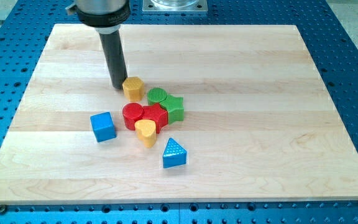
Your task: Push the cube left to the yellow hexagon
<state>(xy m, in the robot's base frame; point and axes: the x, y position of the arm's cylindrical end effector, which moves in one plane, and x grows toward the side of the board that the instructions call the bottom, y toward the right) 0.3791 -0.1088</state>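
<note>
My tip (118,86) sits just left of the yellow hexagon (132,88) above the frame's centre, having no jaws to open, while the blue cube (103,126) waits lower left on the table (278,155), probably needing approach from below.

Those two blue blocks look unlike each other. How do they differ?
The blue cube has square faces; the blue triangle is a wedge with a ridged triangular top. The cube sits at the view's left of the cluster, apart from the other blocks; the triangle sits lower, toward the view's bottom, just below the yellow heart. The cube is a deeper blue, the triangle lighter. Both rest flat on the board, away from my tip.
</note>
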